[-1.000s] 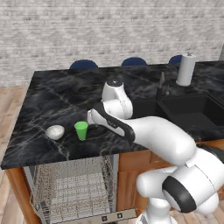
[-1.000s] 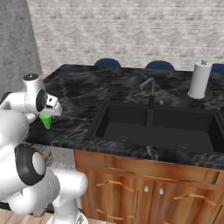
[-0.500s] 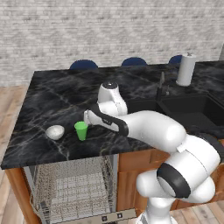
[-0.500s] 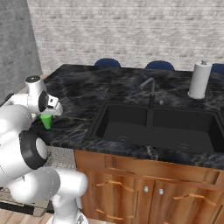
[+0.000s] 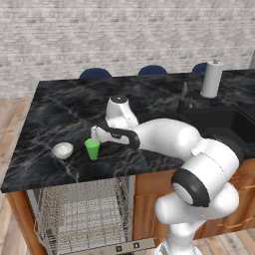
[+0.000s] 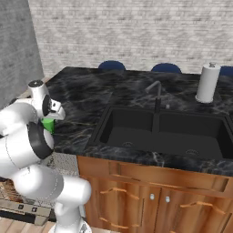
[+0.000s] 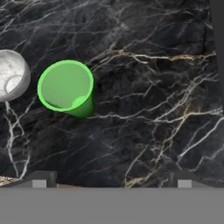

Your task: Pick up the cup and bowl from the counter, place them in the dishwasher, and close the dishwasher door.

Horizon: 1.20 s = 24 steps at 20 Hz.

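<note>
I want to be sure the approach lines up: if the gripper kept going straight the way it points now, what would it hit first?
Probably bare counter. The open gripper points down at the black marble, with the cup off to one side of its line and the bowl beyond that. Depth is hard to judge.

The cup (image 7: pixel 66 89) is bright green. The bowl (image 7: pixel 12 81) is pale grey-white with faint speckles. The counter (image 7: pixel 148 100) is black marble with white and gold veins. A white paper-towel roll (image 5: pixel 211 79) stands before a grey brick wall (image 5: pixel 124 35).
</note>
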### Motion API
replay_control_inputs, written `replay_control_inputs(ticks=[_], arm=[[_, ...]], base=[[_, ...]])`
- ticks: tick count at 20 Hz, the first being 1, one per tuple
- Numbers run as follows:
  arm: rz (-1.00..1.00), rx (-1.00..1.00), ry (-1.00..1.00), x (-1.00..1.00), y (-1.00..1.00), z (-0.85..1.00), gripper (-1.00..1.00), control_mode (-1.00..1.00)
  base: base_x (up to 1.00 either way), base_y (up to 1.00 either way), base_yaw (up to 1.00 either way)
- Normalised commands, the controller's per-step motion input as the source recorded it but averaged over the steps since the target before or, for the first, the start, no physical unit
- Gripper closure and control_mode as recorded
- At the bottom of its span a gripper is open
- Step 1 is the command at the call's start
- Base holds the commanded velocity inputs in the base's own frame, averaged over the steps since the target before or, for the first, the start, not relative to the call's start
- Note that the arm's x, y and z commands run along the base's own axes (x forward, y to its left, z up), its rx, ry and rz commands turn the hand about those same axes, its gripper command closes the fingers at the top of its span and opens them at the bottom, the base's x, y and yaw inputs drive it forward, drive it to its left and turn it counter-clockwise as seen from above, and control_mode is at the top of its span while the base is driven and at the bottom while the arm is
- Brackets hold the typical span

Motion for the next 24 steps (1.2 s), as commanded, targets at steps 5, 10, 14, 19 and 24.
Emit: replay_control_inputs(ticks=[5,10,14,19,24], arm=[[0.0,0.0,0.0,0.24,0.16,-0.22,-1.0,-1.0],[0.0,0.0,0.0,0.22,0.13,-0.18,-1.0,-1.0],[0.0,0.0,0.0,0.24,0.1,-0.14,-1.0,-1.0],[0.0,0.0,0.0,0.25,0.08,-0.13,-1.0,-1.0],[0.0,0.0,0.0,0.26,0.08,-0.15,-1.0,-1.0]], base=[[0.0,0.0,0.0],[0.0,0.0,0.0],[0.0,0.0,0.0],[0.0,0.0,0.0],[0.0,0.0,0.0]])
